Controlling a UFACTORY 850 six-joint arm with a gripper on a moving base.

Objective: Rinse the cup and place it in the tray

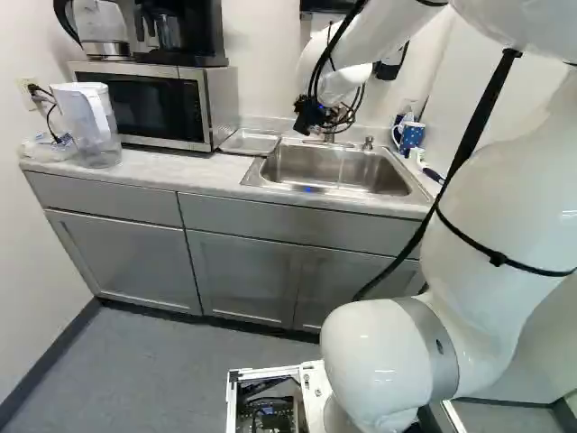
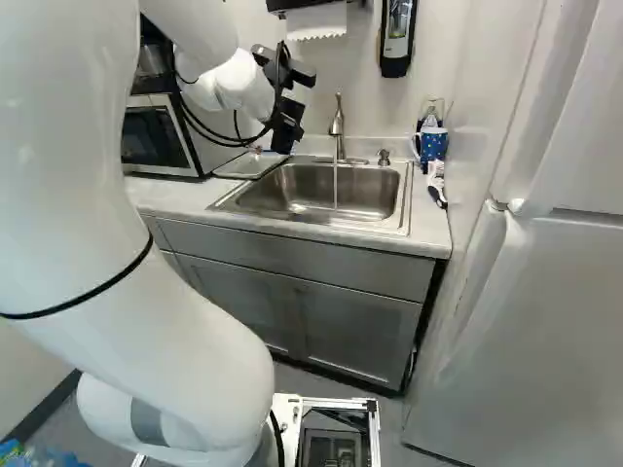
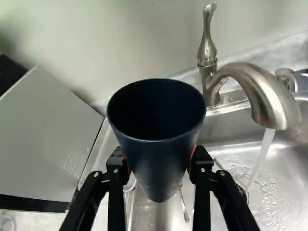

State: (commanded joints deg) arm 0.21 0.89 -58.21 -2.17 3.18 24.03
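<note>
Mouth of cup [image 3: 161, 159] is directed up toward wrist camera, long axis slanted; beside faucet [image 3: 262, 91], cup is clenched between both fingers of gripper [image 2: 289, 119].

pale countertop [image 1: 167, 170], crumpled clear plastic [image 1: 50, 148], pitcher [image 1: 93, 124], microwave [image 1: 151, 106], tray [image 1: 251, 142] between microwave and inset sink [image 1: 311, 165], blue spotted mug [image 1: 411, 136]

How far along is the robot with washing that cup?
Water runs from the faucet, so that looks done. The dark cup is clamped in the gripper, beside the stream, not under it; I can't tell whether it's been rinsed. Left to do: placing it in the tray by the sink.
</note>
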